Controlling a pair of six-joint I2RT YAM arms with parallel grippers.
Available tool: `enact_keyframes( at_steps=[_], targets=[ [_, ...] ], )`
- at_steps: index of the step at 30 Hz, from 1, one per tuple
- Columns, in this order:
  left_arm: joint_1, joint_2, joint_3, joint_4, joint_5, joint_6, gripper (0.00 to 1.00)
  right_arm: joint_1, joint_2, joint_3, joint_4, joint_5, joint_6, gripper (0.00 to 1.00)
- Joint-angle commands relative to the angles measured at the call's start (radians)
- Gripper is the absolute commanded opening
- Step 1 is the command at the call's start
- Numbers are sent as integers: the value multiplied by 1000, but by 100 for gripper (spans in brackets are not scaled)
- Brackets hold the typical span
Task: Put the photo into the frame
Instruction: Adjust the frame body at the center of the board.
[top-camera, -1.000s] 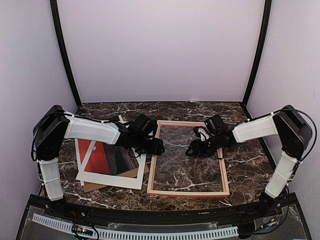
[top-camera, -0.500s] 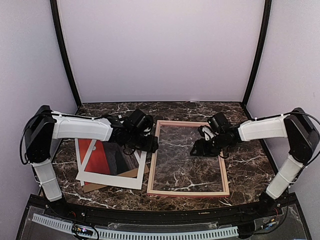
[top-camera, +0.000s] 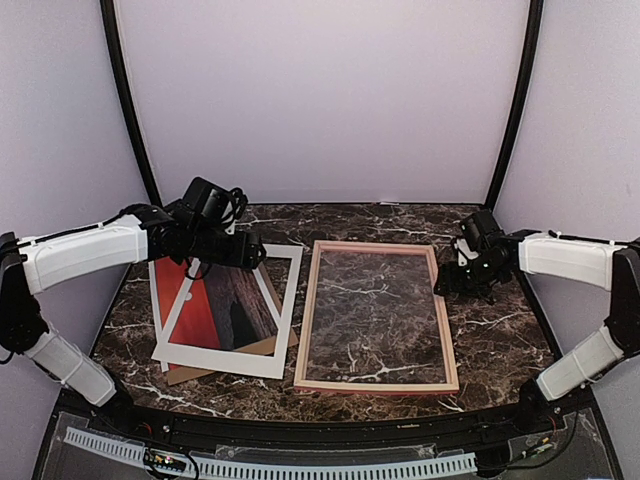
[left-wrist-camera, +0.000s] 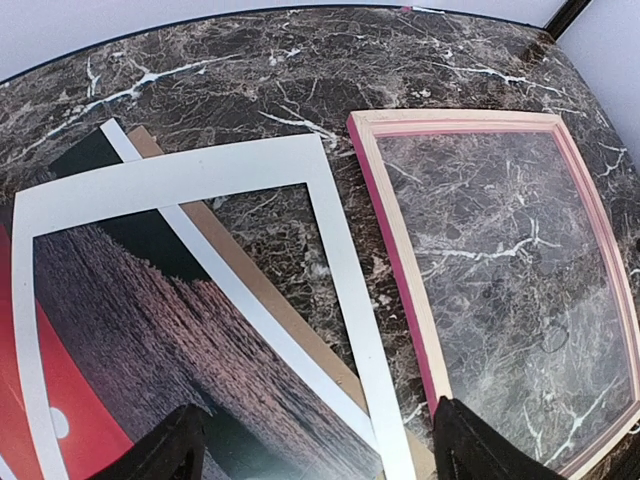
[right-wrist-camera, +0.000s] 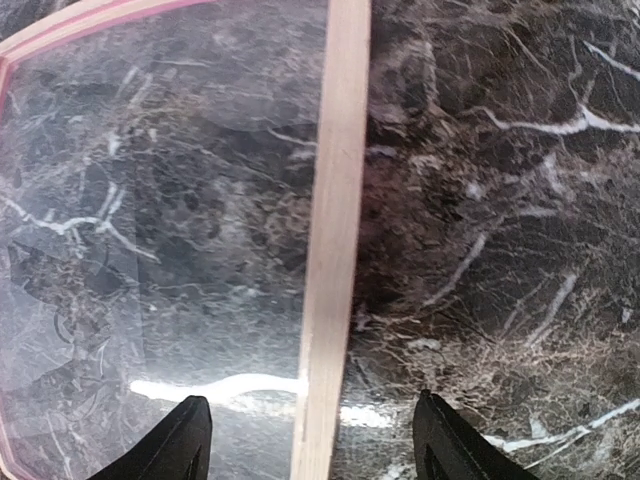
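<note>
The frame (top-camera: 305, 318), pink outside and light wood inside, lies flat in the middle of the table with glass in it. It also shows in the left wrist view (left-wrist-camera: 400, 240) and the right wrist view (right-wrist-camera: 335, 200). The photo (top-camera: 195, 312), red-orange and dark, lies left of the frame under a white window mat (top-camera: 287, 290) and on a brown backing board (top-camera: 190, 373). My left gripper (top-camera: 252, 258) is open and empty above the photo (left-wrist-camera: 130, 330) and the mat (left-wrist-camera: 340, 250). My right gripper (top-camera: 452, 283) is open and empty, straddling above the frame's right rail.
The marble table (top-camera: 500, 340) is bare to the right of the frame and behind it. Purple walls and two black posts close in the back and sides. The backing board (left-wrist-camera: 250, 290) sticks out between the photo and the mat.
Both grippers have drawn away from the frame's middle. The left one moved left and back over the mat. The right one moved right to the frame's right rail.
</note>
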Motion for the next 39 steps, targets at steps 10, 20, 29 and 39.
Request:
enact_keyframes(
  at_steps=[10, 20, 29, 39],
  targets=[
    [25, -67, -42, -63, -27, 52, 83, -37, 116, -68, 50, -43, -61, 46],
    [25, -51, -53, -58, 25, 44, 83, -88, 150, -64, 55, -40, -83, 26],
    [25, 2, -78, -2, 106, 5, 82, -97, 167, -44, 68, -27, -101, 37],
    [24, 71, -26, -63, -8, 6, 82, -137, 272, 65, 2, -43, -165, 29]
  ],
)
